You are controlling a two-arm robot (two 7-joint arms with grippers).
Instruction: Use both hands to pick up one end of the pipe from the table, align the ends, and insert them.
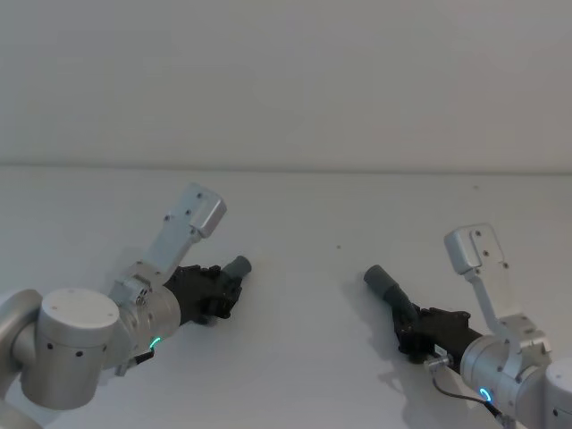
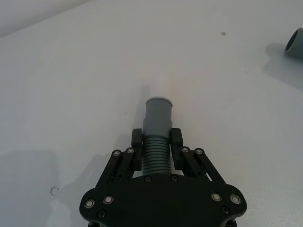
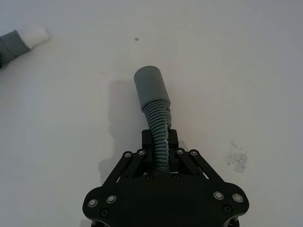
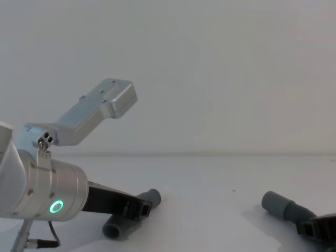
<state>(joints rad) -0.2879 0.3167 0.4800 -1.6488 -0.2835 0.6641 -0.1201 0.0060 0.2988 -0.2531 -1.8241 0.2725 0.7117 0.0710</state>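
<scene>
Plain white room, white table, soft even light.

You are looking at a matte white table (image 1: 295,357) that runs back to a straight far edge, where a bare pale wall (image 1: 286,80) rises behind it. In the chest view that wall takes up most of the height above the table line. The light is soft and diffuse, so shadows on the table are faint and grey. The surface carries a small dark speck (image 1: 339,247) near its middle, a scuffed greyish patch (image 3: 238,161) in the right wrist view, and a faint ring mark (image 2: 55,191) in the left wrist view.
</scene>
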